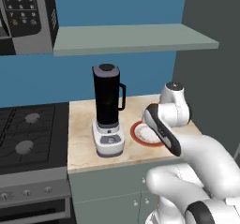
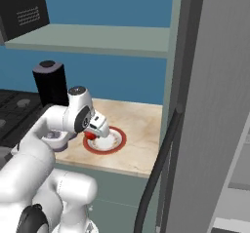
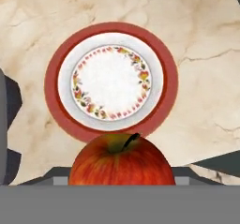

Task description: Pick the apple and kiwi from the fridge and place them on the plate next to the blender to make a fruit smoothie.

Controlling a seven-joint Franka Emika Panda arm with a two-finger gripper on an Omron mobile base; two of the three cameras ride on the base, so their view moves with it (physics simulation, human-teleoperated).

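Marble counter [image 1: 84, 138], gripper [image 2: 93, 133] clutching apple [image 3: 121, 161] above plate [image 3: 112, 127] (red-rimmed), blender [image 1: 108, 108] beside.

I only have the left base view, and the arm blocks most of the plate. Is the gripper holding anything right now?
Observer: Yes, the hand view shows the apple between the fingers of the gripper, stem up.
Operator: Is anything on the plate already?
Observer: No, the hand view shows the plate bare, with a floral ring inside its red rim.
Operator: Where is the apple relative to the plate?
Observer: In the right base view it hangs over the plate's left edge, on the side of the blender.
Operator: Any sign of the fridge?
Observer: The right base view has a grey fridge door just right of the counter.
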